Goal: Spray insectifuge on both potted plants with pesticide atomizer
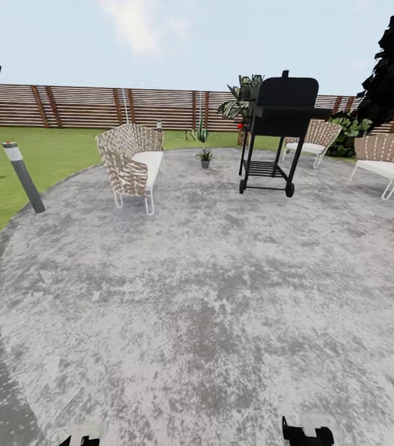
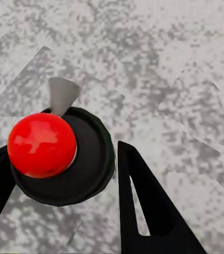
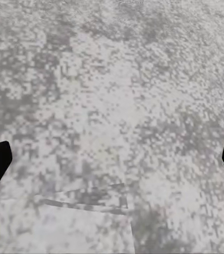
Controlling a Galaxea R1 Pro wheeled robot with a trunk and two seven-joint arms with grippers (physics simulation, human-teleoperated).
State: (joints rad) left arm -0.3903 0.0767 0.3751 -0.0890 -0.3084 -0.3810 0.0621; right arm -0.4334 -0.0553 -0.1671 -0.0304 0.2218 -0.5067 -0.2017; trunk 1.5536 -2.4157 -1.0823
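Grey gravelly patio [image 1: 209,310] stretches ahead of me, and my left tool [image 2: 64,174] holds the pesticide atomizer [image 2: 64,159], its red cap between my dark fingers [image 2: 143,211]. My right tool [image 3: 112,159] hangs wide and empty. Pickup looks done; I judge I'm travelling. One potted plant [image 1: 205,156] sits far off beside the woven chair [image 1: 132,164], near the black grill [image 1: 280,124], so next I must drive close before spraying.
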